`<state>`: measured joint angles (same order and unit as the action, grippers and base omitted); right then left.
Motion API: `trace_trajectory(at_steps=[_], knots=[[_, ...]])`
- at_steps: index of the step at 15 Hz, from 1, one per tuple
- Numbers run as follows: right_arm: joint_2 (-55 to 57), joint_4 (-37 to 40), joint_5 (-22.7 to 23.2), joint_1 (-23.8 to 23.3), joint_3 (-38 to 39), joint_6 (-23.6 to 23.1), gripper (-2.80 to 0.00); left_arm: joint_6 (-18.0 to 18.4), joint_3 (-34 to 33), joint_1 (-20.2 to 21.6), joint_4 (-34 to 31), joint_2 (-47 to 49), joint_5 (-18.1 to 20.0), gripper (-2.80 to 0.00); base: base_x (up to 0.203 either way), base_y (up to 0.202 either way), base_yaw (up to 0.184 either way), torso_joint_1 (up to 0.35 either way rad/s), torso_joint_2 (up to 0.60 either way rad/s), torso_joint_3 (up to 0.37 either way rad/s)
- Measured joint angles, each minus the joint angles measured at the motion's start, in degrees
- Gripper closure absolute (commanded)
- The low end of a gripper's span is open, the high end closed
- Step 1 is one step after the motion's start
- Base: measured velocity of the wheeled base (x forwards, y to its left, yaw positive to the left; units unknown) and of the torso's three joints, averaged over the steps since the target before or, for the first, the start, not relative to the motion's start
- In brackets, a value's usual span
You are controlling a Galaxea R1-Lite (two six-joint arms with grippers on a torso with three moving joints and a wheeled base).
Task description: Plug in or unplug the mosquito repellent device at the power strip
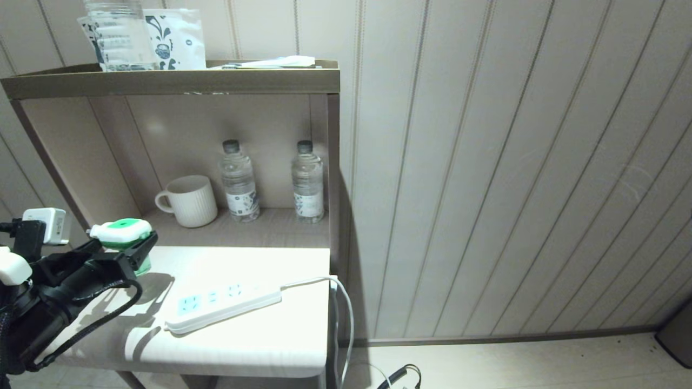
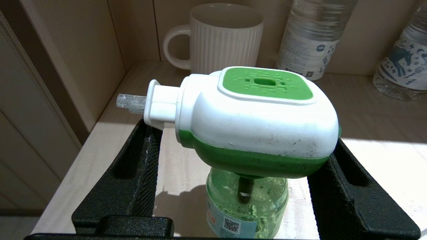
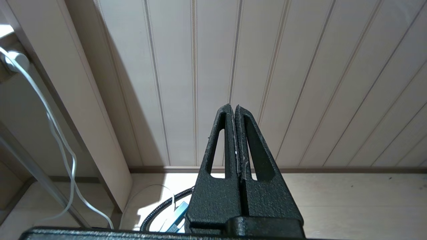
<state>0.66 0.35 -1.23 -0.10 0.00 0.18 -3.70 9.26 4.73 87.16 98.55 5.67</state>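
The mosquito repellent device (image 2: 257, 116), a white head with a green top over a translucent green bottle (image 2: 247, 203), sits upright between the fingers of my left gripper (image 2: 242, 133). One finger presses its rounded end, the other its plug base, and the metal prongs (image 2: 130, 101) stick out sideways. In the head view the left gripper (image 1: 138, 246) holds the device (image 1: 121, 231) over the table's left rear part. The white power strip (image 1: 221, 302) lies on the table to the right, its sockets bare. My right gripper (image 3: 235, 110) is shut on nothing, low by the wall.
A white ribbed mug (image 1: 189, 200) and two water bottles (image 1: 238, 181) (image 1: 308, 181) stand in the shelf niche behind the table (image 1: 259, 340). The strip's white cord (image 1: 338, 292) drops over the table's right edge. A panelled wall stands to the right.
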Motion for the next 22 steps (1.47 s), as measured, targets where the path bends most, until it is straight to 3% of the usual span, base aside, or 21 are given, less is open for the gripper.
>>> trace_trajectory(at_steps=[4,15,22], knots=[[-0.02,-0.02,0.01,0.0,0.0,0.02,0.0,0.26,0.88,0.09,0.05,-2.18,-0.94,0.0,0.0,0.0,0.0,-0.112,0.29,0.17],[-0.02,0.0,0.02,0.0,0.0,0.06,0.0,-0.03,0.65,1.21,0.07,-3.51,-1.04,0.0,0.0,0.0,0.0,-0.005,0.01,0.007],[-0.02,0.0,0.01,0.0,0.0,0.06,0.0,0.13,6.13,4.97,0.01,5.17,-0.83,0.0,0.0,0.0,0.0,0.0,0.0,0.0]])
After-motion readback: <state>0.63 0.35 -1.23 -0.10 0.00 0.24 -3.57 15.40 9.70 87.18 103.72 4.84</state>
